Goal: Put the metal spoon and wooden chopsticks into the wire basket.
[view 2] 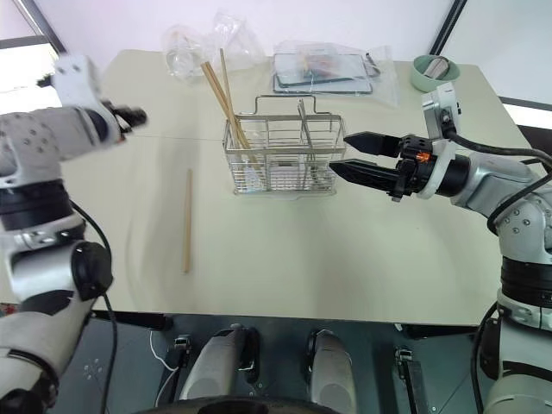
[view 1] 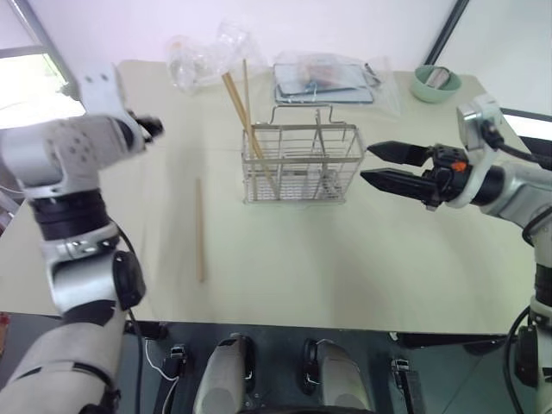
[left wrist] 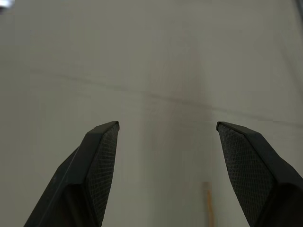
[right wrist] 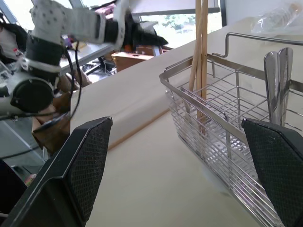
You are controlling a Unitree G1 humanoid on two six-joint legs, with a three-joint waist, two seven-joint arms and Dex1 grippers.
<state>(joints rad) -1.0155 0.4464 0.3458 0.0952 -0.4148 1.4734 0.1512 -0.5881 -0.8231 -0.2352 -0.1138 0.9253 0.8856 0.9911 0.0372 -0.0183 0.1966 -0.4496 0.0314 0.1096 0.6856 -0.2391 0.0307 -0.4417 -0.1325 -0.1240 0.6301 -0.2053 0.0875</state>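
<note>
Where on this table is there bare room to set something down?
Bare: the near strip in front of the basket, and the stretch between the loose chopstick and the basket. Crowded: the far edge, with plastic bags, a tray and a green bowl.

Four wooden chopsticks: three (view 1: 239, 108) stand leaning in the left end of the one wire basket (view 1: 302, 164), and one (view 1: 200, 229) lies flat on the bench (view 1: 362, 259), left of the basket and nearer. Two metal spoons stand in the basket. One pale green bowl (view 1: 435, 84) sits at the far right. One tray in plastic wrap (view 1: 326, 82) lies behind the basket.
</note>
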